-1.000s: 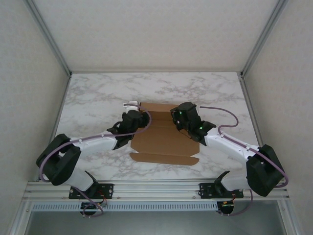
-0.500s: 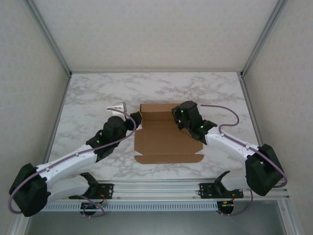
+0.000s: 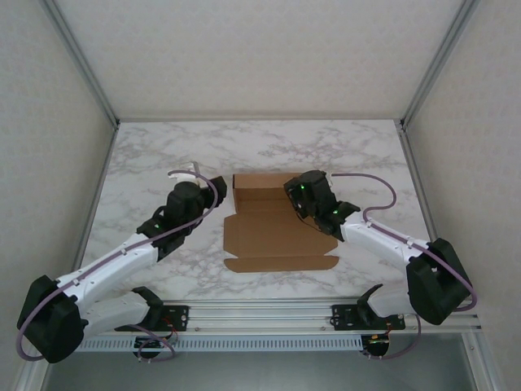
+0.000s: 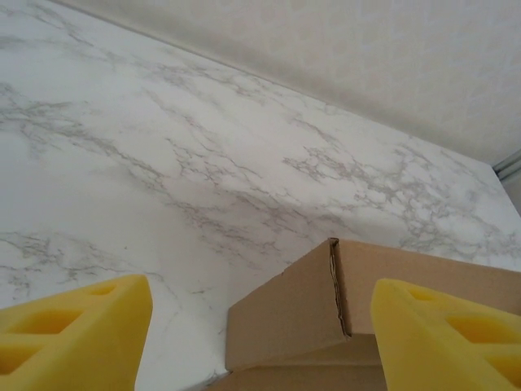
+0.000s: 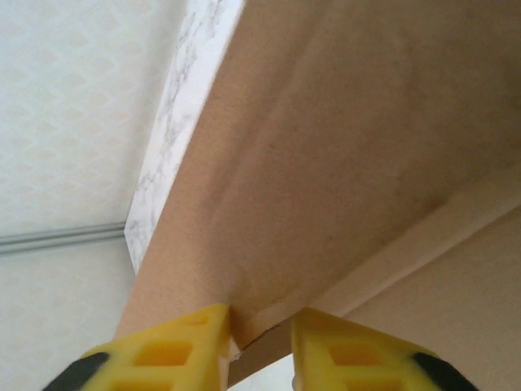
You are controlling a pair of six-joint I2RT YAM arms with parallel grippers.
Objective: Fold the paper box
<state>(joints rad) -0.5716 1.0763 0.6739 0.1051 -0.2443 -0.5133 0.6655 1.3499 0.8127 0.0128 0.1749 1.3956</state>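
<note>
Clearly the right gripper (image 5: 259,332) was not holding anything: its jaws were opening near a thin edge of brown cardboard, with no panel of the paper box (image 3: 277,232) pinched between the two yellow fingers (image 5: 175,346). From above, that gripper sat at the far right corner of the box, where the far wall stood up from the flat base. The left gripper (image 4: 260,326) was free, its jaws wide with nothing between the pads (image 4: 77,330); in its wrist view the box's far left corner (image 4: 334,281) stood upright just ahead of them, a slit showing where two panels met. Seen from above, the left gripper (image 3: 189,173) hung to the left of that corner, apart from the cardboard. The box lay in the middle of the marble worktop (image 3: 146,155), its far end partly erected while the near flap with its tabs (image 3: 281,264) lay flat towards the arm bases. I judged the step in hand to be raising and squaring the far walls, with most of the folding not yet done. The next move probably called for the left jaws to come in on the left side panel and fold it upright against that corner, while the right gripper steadied the far wall so the base would not slide or the crease spring back.
</note>
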